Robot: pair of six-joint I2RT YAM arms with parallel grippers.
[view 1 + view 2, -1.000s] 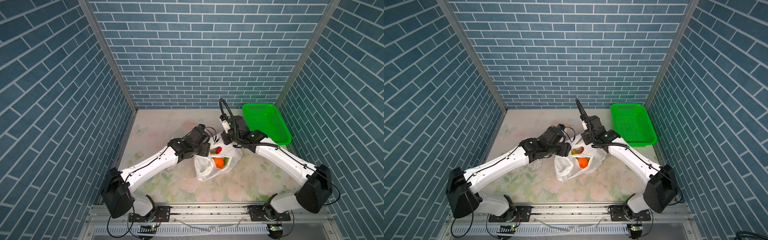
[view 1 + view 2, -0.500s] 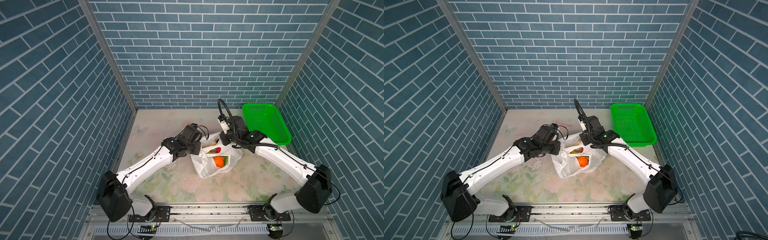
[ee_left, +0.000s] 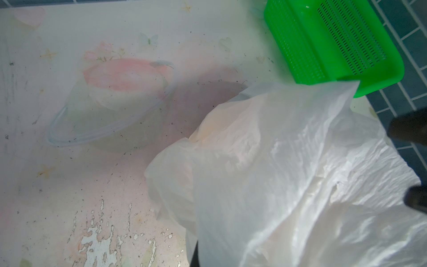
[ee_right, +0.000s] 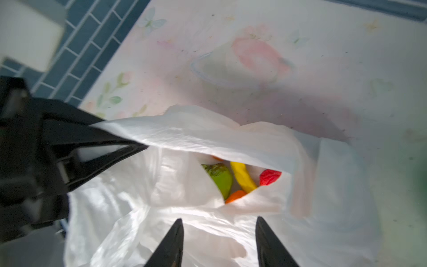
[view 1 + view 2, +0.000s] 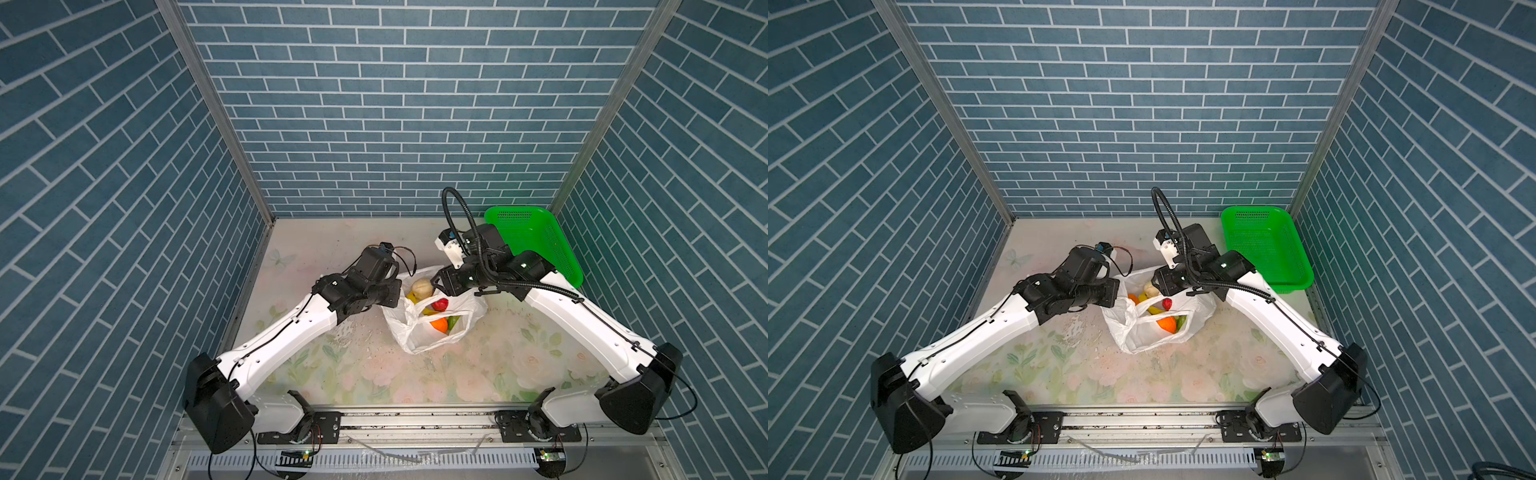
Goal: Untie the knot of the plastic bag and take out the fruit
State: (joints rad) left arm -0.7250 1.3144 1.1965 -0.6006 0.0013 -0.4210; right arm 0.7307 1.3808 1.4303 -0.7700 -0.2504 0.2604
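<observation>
- Tabletop (image 5: pixel 457 374): the floral surface carries the plastic bag (image 5: pixel 419 345) near its middle, slumped, with its mouth turned up.
- Green basket (image 5: pixel 1266 249): stands behind the bag on the right-arm side, near it but apart. No fruit shows in it.
- Plastic bag: the mouth stands wider than a second ago. The handle loops lie slack and no knot shows in any view. Judgement: untying is complete and removal of the fruit is the step in hand.
- Left gripper (image 4: pixel 136 146): clenched on the bag's rim film. It has just closed there, at the bag's left-arm side.
- Right gripper (image 4: pixel 219 222): clamped a second ago, now released. The jaws stand apart with nothing between them, just above the bag's wall on the right-arm side and aimed at the mouth.
- Fruit: all of it is inside the bag. The whitish knobbly piece (image 5: pixel 422 286) is newly exposed at the back of the mouth, with the red piece (image 5: pixel 440 304) and orange piece (image 5: pixel 439 324) in front of it.
- View differences:
  - Only the right wrist view shows the rim pinch close up. It also shows the banana (image 4: pixel 242 176) and green piece (image 4: pixel 219 178) clearly, but not the whitish knobbly piece.
  - The left wrist view shows only the bag's outer wall with the basket beyond it, and no fruit.
</observation>
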